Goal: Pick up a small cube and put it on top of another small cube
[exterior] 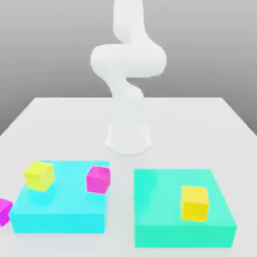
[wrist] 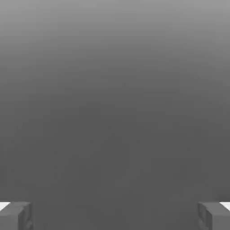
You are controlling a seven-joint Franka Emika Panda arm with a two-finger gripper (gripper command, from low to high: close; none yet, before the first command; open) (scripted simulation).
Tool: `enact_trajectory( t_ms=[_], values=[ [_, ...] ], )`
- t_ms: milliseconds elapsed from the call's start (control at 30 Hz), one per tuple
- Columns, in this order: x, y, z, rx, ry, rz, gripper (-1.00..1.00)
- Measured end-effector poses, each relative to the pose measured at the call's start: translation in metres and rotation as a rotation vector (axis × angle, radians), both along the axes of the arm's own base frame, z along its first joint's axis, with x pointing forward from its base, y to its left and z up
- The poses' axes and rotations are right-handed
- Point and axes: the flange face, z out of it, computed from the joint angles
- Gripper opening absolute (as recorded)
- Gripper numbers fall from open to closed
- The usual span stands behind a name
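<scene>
One small magenta cube point(exterior: 98, 179) sits on the cyan slab point(exterior: 60, 211), near its far corner on the exterior view's right. A second small magenta cube point(exterior: 3, 211) rests on the table beside that slab, cut by the exterior view's left edge. In the hand view my gripper point(wrist: 115, 215) is open, its two fingertips point(wrist: 15, 215) far apart, with nothing between them and only plain grey background beyond. The white arm point(exterior: 128, 60) rises from its base at the table's middle and runs out past the top of the exterior view.
A yellow cube point(exterior: 39, 175) stands on the cyan slab's far left part. A teal slab point(exterior: 160, 211) lies to the exterior view's right and carries another yellow cube point(exterior: 195, 202). The arm's base point(exterior: 129, 138) stands behind both slabs on the white table point(exterior: 201, 130).
</scene>
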Motion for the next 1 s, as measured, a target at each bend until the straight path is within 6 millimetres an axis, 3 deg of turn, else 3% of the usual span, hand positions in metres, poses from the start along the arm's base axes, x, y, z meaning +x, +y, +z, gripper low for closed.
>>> enact_trajectory(
  t_ms=[200,433,533,667,900,1000],
  values=[
    [0.062,-0.069,-0.090,0.126,0.135,-0.356,0.00],
    [0.088,-0.164,-0.209,0.283,0.261,-0.766,0.00],
    [0.085,-0.204,-0.263,0.356,0.307,-0.942,0.00],
    [0.060,-0.264,-0.336,0.463,0.358,-1.204,0.00],
    [0.011,-0.313,-0.462,0.651,0.450,-1.592,0.00],
    [0.000,-0.321,-0.507,0.688,0.464,-1.666,0.00]
  ],
)
